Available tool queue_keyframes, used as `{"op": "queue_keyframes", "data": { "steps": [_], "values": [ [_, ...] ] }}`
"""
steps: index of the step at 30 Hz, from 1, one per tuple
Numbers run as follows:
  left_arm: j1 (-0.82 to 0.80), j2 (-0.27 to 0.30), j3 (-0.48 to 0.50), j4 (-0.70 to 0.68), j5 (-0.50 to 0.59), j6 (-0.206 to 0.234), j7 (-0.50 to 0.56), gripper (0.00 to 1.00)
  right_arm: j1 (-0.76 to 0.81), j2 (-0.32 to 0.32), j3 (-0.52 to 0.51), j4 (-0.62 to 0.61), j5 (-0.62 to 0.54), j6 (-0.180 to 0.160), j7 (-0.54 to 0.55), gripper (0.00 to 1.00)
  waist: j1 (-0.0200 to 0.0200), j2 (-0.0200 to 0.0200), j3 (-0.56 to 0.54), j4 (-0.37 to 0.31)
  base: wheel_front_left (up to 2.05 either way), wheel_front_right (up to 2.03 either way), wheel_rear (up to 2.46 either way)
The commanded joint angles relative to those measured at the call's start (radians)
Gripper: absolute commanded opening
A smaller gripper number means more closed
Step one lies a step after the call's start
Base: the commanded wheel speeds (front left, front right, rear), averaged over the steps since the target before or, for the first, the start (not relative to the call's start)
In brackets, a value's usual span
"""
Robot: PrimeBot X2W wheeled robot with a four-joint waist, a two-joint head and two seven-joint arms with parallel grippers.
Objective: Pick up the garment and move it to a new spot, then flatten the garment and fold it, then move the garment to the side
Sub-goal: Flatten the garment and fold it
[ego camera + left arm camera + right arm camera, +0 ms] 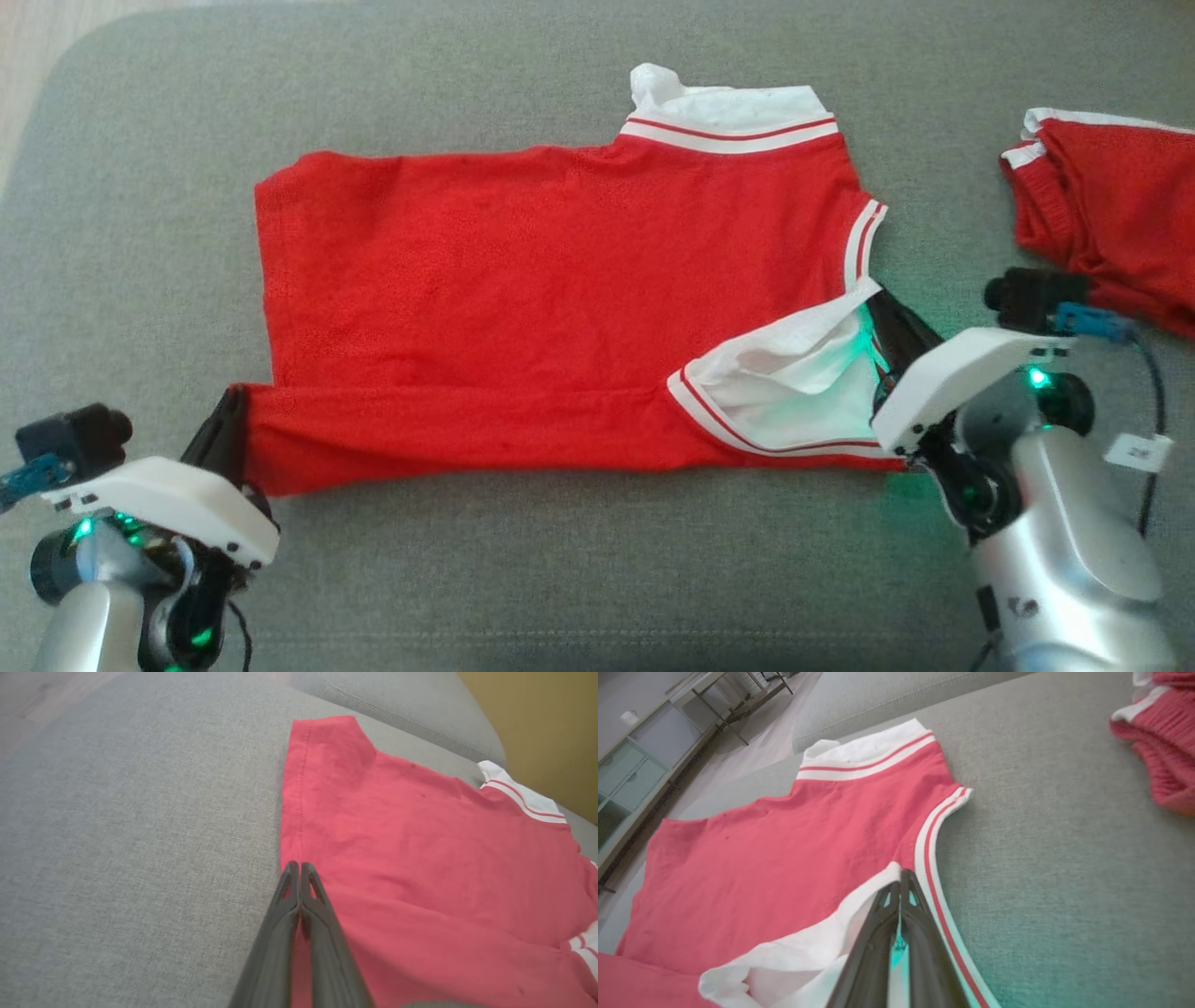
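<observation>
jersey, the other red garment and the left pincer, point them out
jersey (560,280), head view, middle of its red body
other red garment (1111,210), head view, its red cloth
left pincer (299,868), left wrist view, between its fingertips, shut on the jersey

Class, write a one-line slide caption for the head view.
Left end effector and right end effector pinch the near edge of a red jersey on a grey cushion.

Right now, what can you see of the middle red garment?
The red garment is a jersey with short white sleeves and white, red-striped trim at neck and armholes. It lies mostly flat on the grey cushion, near edge folded over. The left gripper is shut on its hem corner, the right gripper on a sleeve.
</observation>
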Motion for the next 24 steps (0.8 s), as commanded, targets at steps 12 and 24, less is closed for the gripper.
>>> {"op": "queue_keyframes", "data": {
  "steps": [12,24],
  "values": [
    [-0.123,-0.019,0.016,0.163,-0.030,-0.064,-0.089,1.00,-0.142,-0.009,0.114,0.184,0.093,-0.001,-0.235,1.00,0.0000,0.0000,0.028,0.004,0.00,0.00,0.00],
    [-0.063,-0.073,0.029,0.120,0.083,0.002,-0.394,1.00,0.025,-0.062,0.085,0.013,-0.127,-0.001,-0.516,1.00,0.0000,0.0000,-0.024,-0.009,0.00,0.00,0.00]
  ]
}}
